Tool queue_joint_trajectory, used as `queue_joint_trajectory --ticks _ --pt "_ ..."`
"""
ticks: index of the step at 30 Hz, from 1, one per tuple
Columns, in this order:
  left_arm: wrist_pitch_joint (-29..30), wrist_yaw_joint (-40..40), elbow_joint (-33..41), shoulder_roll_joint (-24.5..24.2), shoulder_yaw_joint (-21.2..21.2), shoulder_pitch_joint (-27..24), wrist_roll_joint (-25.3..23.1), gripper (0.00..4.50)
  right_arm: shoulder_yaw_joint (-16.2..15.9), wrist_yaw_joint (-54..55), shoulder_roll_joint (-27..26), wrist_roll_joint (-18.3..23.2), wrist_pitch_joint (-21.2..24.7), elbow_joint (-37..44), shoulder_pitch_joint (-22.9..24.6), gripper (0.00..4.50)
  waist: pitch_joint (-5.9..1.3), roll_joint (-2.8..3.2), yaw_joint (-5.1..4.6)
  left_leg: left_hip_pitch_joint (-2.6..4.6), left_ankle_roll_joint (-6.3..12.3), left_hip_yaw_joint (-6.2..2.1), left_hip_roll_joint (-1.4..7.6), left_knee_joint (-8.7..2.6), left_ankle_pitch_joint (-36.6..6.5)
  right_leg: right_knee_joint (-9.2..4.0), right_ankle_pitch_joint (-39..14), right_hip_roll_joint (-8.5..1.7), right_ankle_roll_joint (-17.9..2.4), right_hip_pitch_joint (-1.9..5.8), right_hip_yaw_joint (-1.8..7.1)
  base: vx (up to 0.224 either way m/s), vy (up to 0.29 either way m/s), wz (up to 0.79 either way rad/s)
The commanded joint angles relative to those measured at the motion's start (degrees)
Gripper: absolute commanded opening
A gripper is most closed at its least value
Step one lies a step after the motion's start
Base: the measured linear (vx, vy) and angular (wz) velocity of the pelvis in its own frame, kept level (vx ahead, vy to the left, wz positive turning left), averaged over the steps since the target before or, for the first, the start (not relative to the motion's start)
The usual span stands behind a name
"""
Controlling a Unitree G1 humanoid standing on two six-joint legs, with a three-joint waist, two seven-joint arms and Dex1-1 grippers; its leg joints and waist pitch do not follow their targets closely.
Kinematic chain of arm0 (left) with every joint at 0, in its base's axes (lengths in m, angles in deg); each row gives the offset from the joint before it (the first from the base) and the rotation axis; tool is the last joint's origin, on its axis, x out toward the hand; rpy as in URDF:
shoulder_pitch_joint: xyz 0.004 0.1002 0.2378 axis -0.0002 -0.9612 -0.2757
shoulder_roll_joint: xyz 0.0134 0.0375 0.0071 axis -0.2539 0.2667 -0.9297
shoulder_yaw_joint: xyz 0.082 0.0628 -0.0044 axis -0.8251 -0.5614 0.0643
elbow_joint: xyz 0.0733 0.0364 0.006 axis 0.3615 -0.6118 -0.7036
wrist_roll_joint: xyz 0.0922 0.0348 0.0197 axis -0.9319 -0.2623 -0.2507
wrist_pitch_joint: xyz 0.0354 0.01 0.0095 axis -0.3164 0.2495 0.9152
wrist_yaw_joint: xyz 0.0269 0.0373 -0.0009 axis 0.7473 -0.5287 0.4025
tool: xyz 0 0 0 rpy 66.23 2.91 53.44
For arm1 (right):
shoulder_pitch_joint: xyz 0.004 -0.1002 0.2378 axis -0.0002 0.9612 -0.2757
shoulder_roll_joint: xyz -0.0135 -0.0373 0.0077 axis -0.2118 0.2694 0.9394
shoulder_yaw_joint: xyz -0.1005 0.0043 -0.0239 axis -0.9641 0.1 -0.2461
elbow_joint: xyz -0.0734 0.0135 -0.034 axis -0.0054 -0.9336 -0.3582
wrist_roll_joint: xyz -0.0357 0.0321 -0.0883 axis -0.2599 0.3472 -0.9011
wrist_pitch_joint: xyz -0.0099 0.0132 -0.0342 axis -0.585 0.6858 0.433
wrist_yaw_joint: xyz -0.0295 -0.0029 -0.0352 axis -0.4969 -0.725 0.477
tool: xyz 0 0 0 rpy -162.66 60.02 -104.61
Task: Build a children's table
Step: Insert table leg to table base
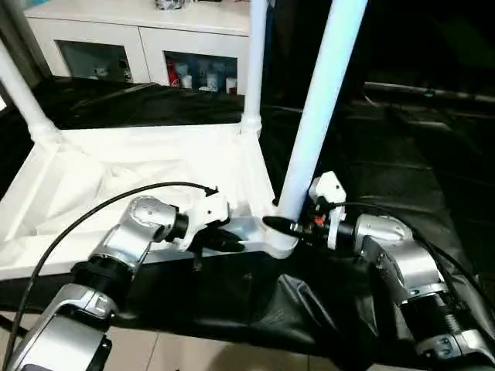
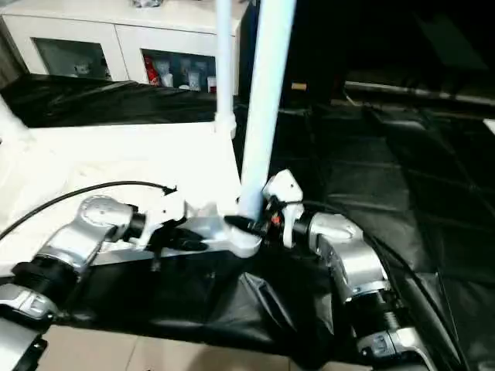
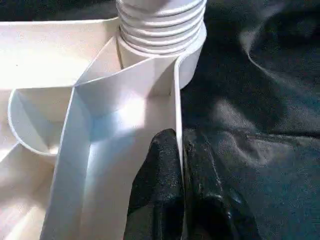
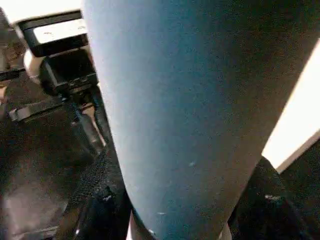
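The two head views look forward and down from above the silver forearms, a little apart sideways, sharing the upturned white plastic table top [image 1: 139,166] on the black-draped table [image 1: 402,170] and its near right corner socket [image 1: 280,239]. The left wrist camera sits very near that top's near rim [image 3: 177,125], facing along it towards the same socket and the ribbed foot of the white tapered tube leg [image 3: 162,25]. The right wrist camera looks at that leg from right beside it.

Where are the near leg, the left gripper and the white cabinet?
near leg [image 1: 317,116], left eye view, mid shaft.
left gripper [image 3: 181,185], left wrist view, fingers pinching the tabletop's edge wall.
white cabinet [image 1: 147,39], left eye view, front frame.
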Motion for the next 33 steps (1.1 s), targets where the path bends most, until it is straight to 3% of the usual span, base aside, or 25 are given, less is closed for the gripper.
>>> queue_joint_trajectory --ticks 1,6,10,11,14,15,17,18,19,20,23,25,26,30,33 --pt "-0.78 -1.7 3.91 0.47 0.49 1.21 2.78 0.0 -5.99 -2.8 0.21 -2.83 2.31 -5.54 3.62 1.91 -2.85 0.57 0.04 0.04 1.77 0.3 0.48 -3.82 -11.77 -3.92 -8.06 -3.02 -12.37 3.06 2.41 0.0 0.0 0.0" --pt "0.2 -1.4 4.47 -0.18 1.19 0.85 2.54 0.0 -6.2 -2.67 0.2 -4.53 -0.4 -8.18 2.97 1.91 -2.71 0.25 0.06 0.09 1.35 0.33 0.47 -3.9 -13.43 -4.32 -11.97 -3.16 -11.61 3.01 2.49 0.0 0.0 0.0" --pt "-0.01 1.12 3.38 0.6 2.01 1.32 2.1 0.0 -4.86 1.0 -1.06 -5.06 -0.63 -9.59 2.62 1.91 -2.63 0.32 -0.01 0.03 1.19 0.3 0.48 -3.96 -13.41 -4.4 -12.8 -3.19 -11.33 2.95 2.54 0.0 0.0 0.0" --pt "1.05 3.84 2.06 1.45 2.75 2.01 1.65 0.0 -3.08 6.21 -2.47 -6.08 -2.06 -12.52 1.67 1.91 -2.58 -0.05 -0.16 0.14 0.87 0.32 0.48 -4.02 -14.37 -4.54 -14.76 -3.23 -10.85 2.66 2.48 0.0 0.0 0.0" --pt "4.05 10.39 -0.62 3.39 4.51 3.95 1.07 0.0 1.12 17.35 -5.27 -6.66 -3.02 -18.62 -0.79 1.91 -2.1 0.02 -0.41 0.4 -0.26 0.06 0.24 -4.27 -17.89 -5.48 -24.05 -3.32 -8.37 2.26 2.25 0.0 0.0 0.0" --pt "5.38 12.36 -1.2 4.16 5.1 4.62 1.13 0.0 2.27 20.67 -6.21 -6.54 -3.18 -20.61 -1.78 1.91 -2.0 -0.47 -0.58 0.51 -0.43 0.0 0.08 -4.2 -18.91 -5.91 -27.66 -3.37 -7.14 2.09 2.19 0.0 0.0 0.0" --pt "9.03 16.6 -2.18 5.75 5.63 6.11 0.44 0.0 4.35 28.41 -8.44 -6.56 -4.06 -25.47 -4.45 1.91 -1.98 -0.2 -0.8 0.38 -1.13 -0.38 0.0 -4.35 -19.22 -6.08 -30.84 -3.56 -5.85 2.06 1.99 -0.05 -0.003 -0.07" --pt "10.33 19.0 -2.78 6.38 5.83 6.74 -0.16 0.0 4.85 31.09 -9.26 -6.64 -4.42 -27.11 -5.51 1.91 -2.1 -0.42 -0.87 0.1 -1.28 -0.62 0.05 -4.47 -18.88 -6.02 -30.74 -3.6 -5.25 2.39 1.82 0.0 0.0 0.0" --pt "10.91 20.1 -3.06 6.67 5.92 7.01 -0.42 0.0 5.06 32.27 -9.62 -6.66 -4.61 -27.86 -5.99 1.91 -2.03 -0.45 -1.02 0.06 -1.33 -0.59 0.1 -4.52 -18.93 -6.06 -30.46 -3.56 -5.21 2.27 1.85 0.0 0.0 0.0" --pt "13.56 23.89 -3.94 7.73 6.37 7.99 -1.11 0.0 5.95 35.98 -11.0 -6.34 -5.24 -30.63 -7.77 1.91 -2.07 -0.48 -0.85 0.55 -1.12 -0.44 -0.01 -4.29 -19.57 -6.32 -30.44 -3.54 -5.26 1.84 1.87 0.0 0.0 0.0" --pt "17.0 28.93 -4.96 9.4 7.4 9.3 -1.63 0.0 7.54 41.58 -13.15 -5.84 -6.0 -34.64 -10.51 1.91 -2.03 -0.51 -1.02 0.48 -0.67 -0.3 -0.15 -4.22 -19.18 -6.22 -29.0 -3.35 -6.01 1.69 1.92 0.0 0.0 0.0" --pt "19.93 32.98 -5.17 11.3 7.63 10.34 -2.56 0.0 8.86 48.79 -16.2 -5.93 -7.63 -39.73 -14.5 1.91 -2.25 -0.9 -0.95 0.35 -0.56 -0.35 0.01 -4.31 -18.4 -5.79 -26.46 -3.38 -6.5 1.86 1.99 0.0 0.0 0.0" --pt "20.6 33.54 -5.27 11.58 7.55 10.55 -2.55 0.0 8.91 50.29 -16.66 -6.36 -8.31 -40.93 -15.31 1.91 -2.22 -0.65 -0.99 0.36 -0.82 -0.27 -0.04 -4.3 -18.07 -5.69 -25.0 -3.31 -7.0 1.73 2.04 0.0 0.0 0.0" --pt "21.17 34.67 -4.8 11.52 7.02 10.34 -3.05 0.0 9.33 51.07 -18.07 -6.46 -8.82 -43.29 -17.06 1.91 -2.49 -1.15 -0.79 -0.06 0.05 0.05 0.03 -4.23 -15.27 -4.76 -16.74 -3.12 -8.66 2.22 2.33 0.0 0.0 0.0" --pt "21.53 33.86 -4.05 11.26 7.01 9.93 -2.57 0.0 8.98 50.92 -17.96 -7.04 -9.23 -44.27 -17.56 1.91 -2.69 -1.11 -0.69 -0.05 0.25 0.15 0.07 -4.11 -13.78 -4.28 -12.61 -3.14 -9.82 2.44 2.36 0.035 -0.002 0.0"
